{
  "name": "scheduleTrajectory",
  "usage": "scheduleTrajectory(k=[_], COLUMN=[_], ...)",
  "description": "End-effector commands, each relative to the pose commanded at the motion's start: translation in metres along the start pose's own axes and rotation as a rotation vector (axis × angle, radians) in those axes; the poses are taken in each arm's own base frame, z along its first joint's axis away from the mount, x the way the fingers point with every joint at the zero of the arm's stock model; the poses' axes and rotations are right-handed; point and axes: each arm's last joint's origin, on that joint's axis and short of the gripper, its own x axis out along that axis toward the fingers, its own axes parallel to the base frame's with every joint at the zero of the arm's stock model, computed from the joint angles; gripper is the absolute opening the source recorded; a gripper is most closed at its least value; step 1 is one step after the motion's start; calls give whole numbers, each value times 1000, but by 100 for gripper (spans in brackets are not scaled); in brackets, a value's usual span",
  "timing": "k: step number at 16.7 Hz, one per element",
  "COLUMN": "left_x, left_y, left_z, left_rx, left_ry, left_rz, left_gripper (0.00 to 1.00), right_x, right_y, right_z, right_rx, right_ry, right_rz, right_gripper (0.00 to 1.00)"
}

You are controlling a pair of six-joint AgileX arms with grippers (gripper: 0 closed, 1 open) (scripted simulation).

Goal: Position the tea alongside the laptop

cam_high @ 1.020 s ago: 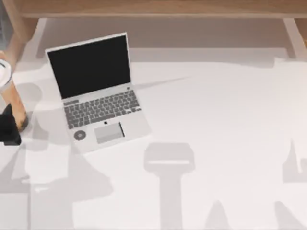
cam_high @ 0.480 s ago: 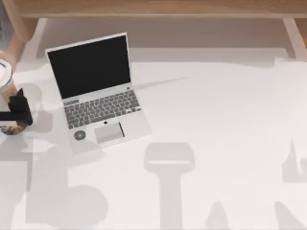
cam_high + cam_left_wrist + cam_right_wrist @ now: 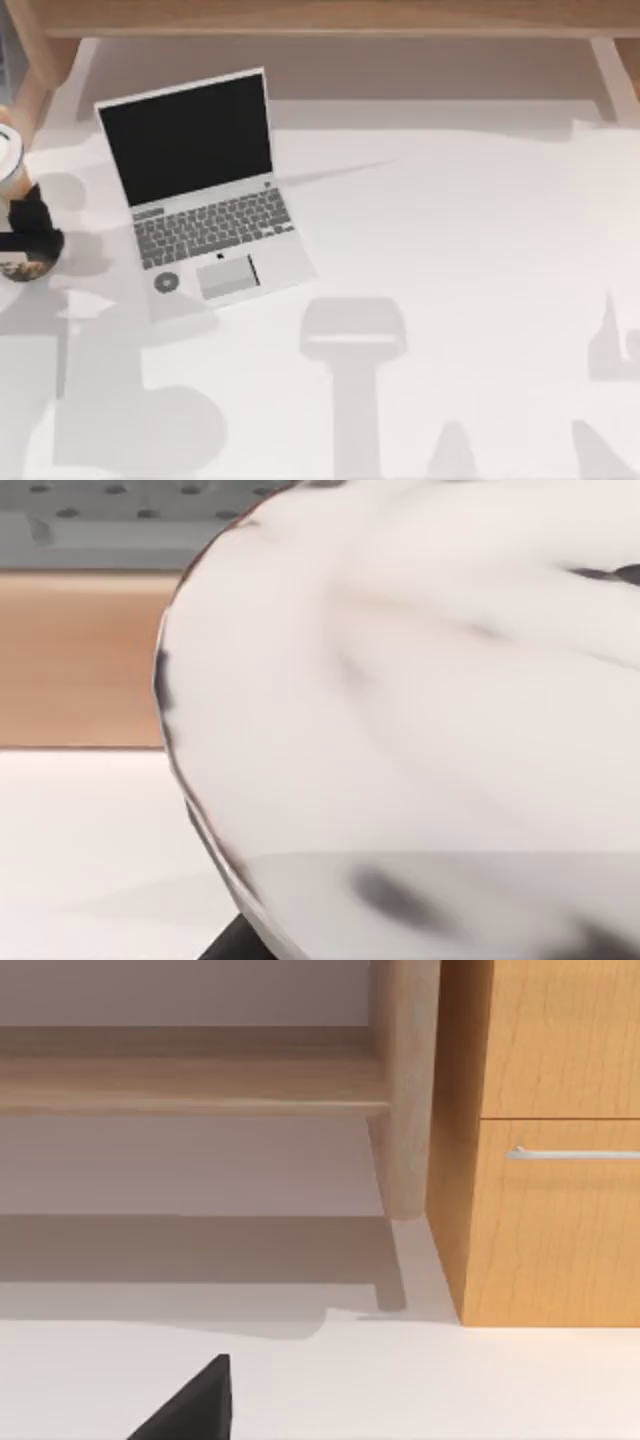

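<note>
My left gripper (image 3: 30,225) pinches the tea (image 3: 14,200) mid-body, well left of the laptop (image 3: 205,195); top-heavy, thin-walled, probably slick cup, so I'd judge a gentle mid-height hold safest, kept upright to avoid crushing.

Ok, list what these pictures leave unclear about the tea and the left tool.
- Tea, top view: cut off by the picture's left edge, its middle covered by the left tool.
- Left tool's grip, top view: fingers merge into one dark shape.
- Left wrist view: the cup sits too close, a pale blur.
</note>
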Motion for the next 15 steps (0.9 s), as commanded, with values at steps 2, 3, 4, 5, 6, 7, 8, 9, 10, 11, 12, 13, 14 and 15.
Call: scheduleTrajectory(k=[2,3,4,5,6,7,8,9,10,11,12,13,14,15], left_x=[0,0,0,0,0,0,0,0,0,0,0,0,0,0], left_y=[0,0,0,0,0,0,0,0,0,0,0,0,0,0], left_z=[0,0,0,0,0,0,0,0,0,0,0,0,0,0], left_rx=[0,0,0,0,0,0,0,0,0,0,0,0,0,0], left_ry=[0,0,0,0,0,0,0,0,0,0,0,0,0,0], left_rz=[0,0,0,0,0,0,0,0,0,0,0,0,0,0], left_gripper=[47,40,32,25,17,10,2,0,0,0,0,0,0,0], right_x=[0,0,0,0,0,0,0,0,0,0,0,0,0,0], right_y=[0,0,0,0,0,0,0,0,0,0,0,0,0,0], right_z=[0,0,0,0,0,0,0,0,0,0,0,0,0,0], right_rx=[0,0,0,0,0,0,0,0,0,0,0,0,0,0], right_ry=[0,0,0,0,0,0,0,0,0,0,0,0,0,0], right_rz=[0,0,0,0,0,0,0,0,0,0,0,0,0,0], right_gripper=[100,100,100,100,100,100,100,100,100,100,100,100,100,100])
